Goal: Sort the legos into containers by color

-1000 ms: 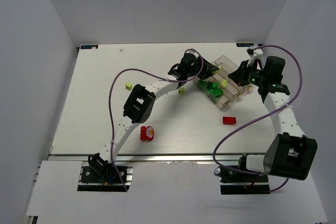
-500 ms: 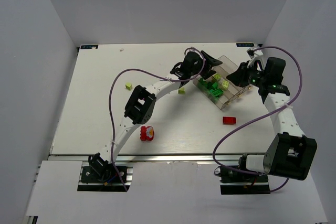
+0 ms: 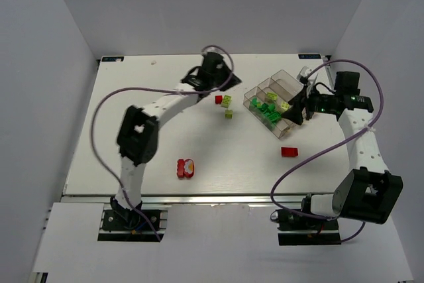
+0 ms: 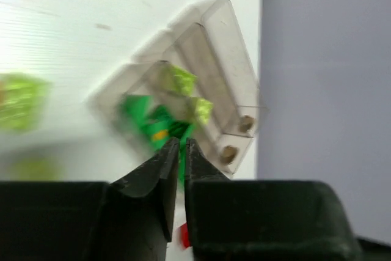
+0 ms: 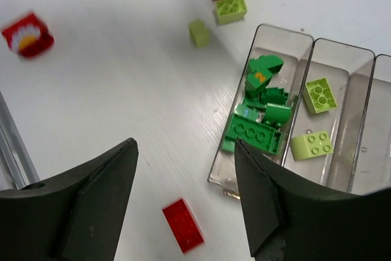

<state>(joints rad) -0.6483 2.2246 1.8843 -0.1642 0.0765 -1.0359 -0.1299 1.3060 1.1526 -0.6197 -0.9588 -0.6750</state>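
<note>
Tray of clear plastic lies skewed at the far right of the white table, divided by thin walls; one compartment holds a heap of dark green bricks, the compartment beside it two pale yellow-green bricks.

Loose pieces remain on the table, all outside the tray: a small red brick touching or just beside a yellow-green brick, to the left of the tray; a smaller yellow-green brick just nearer than that pair; a long red brick near the tray's near end; a red piece with white and yellow markings well apart, toward the near edge.

Left gripper is above the table left of the tray, facing it; jaws closed to a thin slit, nothing between them.

Right gripper hangs above the tray's near end; jaws spread wide, empty, clear of every brick.
</note>
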